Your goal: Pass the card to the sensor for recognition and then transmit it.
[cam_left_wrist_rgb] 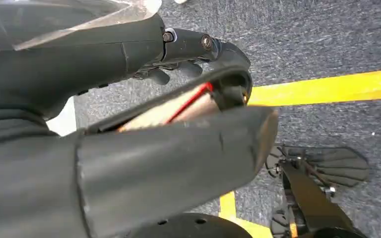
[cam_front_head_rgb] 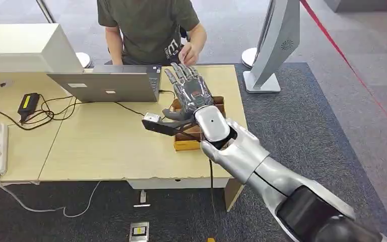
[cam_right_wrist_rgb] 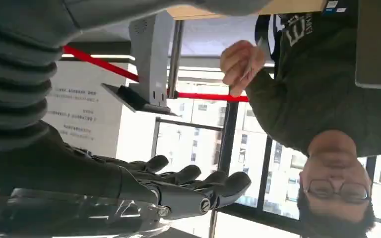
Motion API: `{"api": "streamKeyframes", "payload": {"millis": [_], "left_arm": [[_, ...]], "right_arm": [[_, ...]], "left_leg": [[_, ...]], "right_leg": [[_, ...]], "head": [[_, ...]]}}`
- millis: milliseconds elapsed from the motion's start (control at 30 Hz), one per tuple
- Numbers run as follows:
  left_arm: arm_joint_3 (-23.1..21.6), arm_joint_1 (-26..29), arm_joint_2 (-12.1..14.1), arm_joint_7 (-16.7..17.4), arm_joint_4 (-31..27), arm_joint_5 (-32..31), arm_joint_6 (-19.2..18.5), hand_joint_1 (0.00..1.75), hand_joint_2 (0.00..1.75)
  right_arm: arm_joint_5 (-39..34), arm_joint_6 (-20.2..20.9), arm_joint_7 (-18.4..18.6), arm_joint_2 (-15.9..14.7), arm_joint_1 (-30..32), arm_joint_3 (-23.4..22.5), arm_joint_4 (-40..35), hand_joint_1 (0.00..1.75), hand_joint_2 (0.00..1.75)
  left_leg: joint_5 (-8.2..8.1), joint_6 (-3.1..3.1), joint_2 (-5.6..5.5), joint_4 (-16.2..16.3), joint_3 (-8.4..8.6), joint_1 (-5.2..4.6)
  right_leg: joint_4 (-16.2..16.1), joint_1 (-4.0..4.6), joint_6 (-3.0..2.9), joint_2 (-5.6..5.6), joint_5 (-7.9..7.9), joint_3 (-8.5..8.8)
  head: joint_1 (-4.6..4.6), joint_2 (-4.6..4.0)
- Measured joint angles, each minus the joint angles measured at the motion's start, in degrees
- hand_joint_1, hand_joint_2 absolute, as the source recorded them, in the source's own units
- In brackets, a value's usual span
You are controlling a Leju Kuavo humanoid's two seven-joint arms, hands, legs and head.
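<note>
Handover step looks done: right hand [cam_front_head_rgb: 189, 91], frame centre, fingers spread and holding nothing, card [cam_front_head_rgb: 180, 57] pinched in person's hand [cam_front_head_rgb: 189, 52] just above; next likely arm retraction.

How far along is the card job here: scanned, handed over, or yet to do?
It looks nearly finished. The right hand is stretched flat toward the person and holds nothing. The person's hand pinches a thin pale piece, probably the card, so the handover appears done. Nothing is held over the sensor. Whether the card was scanned cannot be told. Only drawing the arm back seems to be left.
</note>
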Motion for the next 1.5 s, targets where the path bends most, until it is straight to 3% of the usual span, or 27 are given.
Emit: {"api": "streamKeyframes", "payload": {"millis": [167, 400, 633, 767, 1033, 1500], "left_arm": [[0.7, 0.2, -0.1, -0.6, 0.0, 0.3, -0.4, 0.0, 0.0], [0.7, 0.7, 0.3, 0.1, 0.0, -1.6, -1.6, 0.0, 0.0], [0.7, 0.7, 0.5, -2.7, 0.0, -1.9, -1.1, 0.0, 0.0], [0.7, 0.6, 0.5, -3.1, 0.0, -2.1, -0.8, 0.0, 0.0], [0.7, 0.4, 0.5, -3.2, 0.0, -2.1, -0.4, 0.0, 0.0], [0.7, 0.3, 0.5, -3.2, 0.0, -2.1, -0.4, 0.0, 0.0]], "right_arm": [[-4.6, 0.7, 0.1, -3.1, 3.9, -2.9, -6.3, 0.0, 0.0], [-10.4, 5.0, 4.3, -14.2, 14.4, -9.2, -22.8, 0.0, 0.0], [-15.5, 3.0, 6.7, -23.7, 23.8, -14.3, -39.1, 0.0, 0.0], [-17.7, 2.2, 7.5, -27.1, 28.5, -15.6, -45.3, 0.0, 0.0], [-15.9, 1.8, 9.0, -29.9, 32.4, -15.5, -52.3, 0.0, 0.0], [-15.9, 1.8, 9.1, -31.6, 33.0, -15.5, -55.8, 0.0, 0.0]], "left_leg": [[0.0, 0.0, -0.01, 0.0, 0.05, 0.0], [-0.05, 0.05, 0.01, 0.0, 0.02, -0.04], [-0.06, 0.05, -0.01, 0.0, 0.02, -0.01], [-0.09, 0.0, 0.06, 0.0, 0.04, -0.01], [-0.08, 0.01, 0.04, 0.0, 0.04, -0.01], [-0.08, 0.01, 0.03, 0.0, 0.02, -0.01]], "right_leg": [[0.0, 0.0, 0.0, 0.0, 0.0, -0.02], [-0.1, -0.03, 0.01, 0.05, 0.01, 0.0], [-0.1, 0.0, 0.0, 0.05, 0.0, 0.01], [-0.1, -0.01, -0.01, 0.09, 0.0, 0.0], [-0.1, -0.01, -0.01, 0.08, 0.01, 0.01], [-0.1, -0.01, -0.01, 0.08, 0.01, 0.01]], "head": [[-0.04, 0.0], [-0.02, 0.0], [0.0, 0.0], [-0.02, 0.0], [-0.02, 0.0], [-0.02, 0.0]]}}
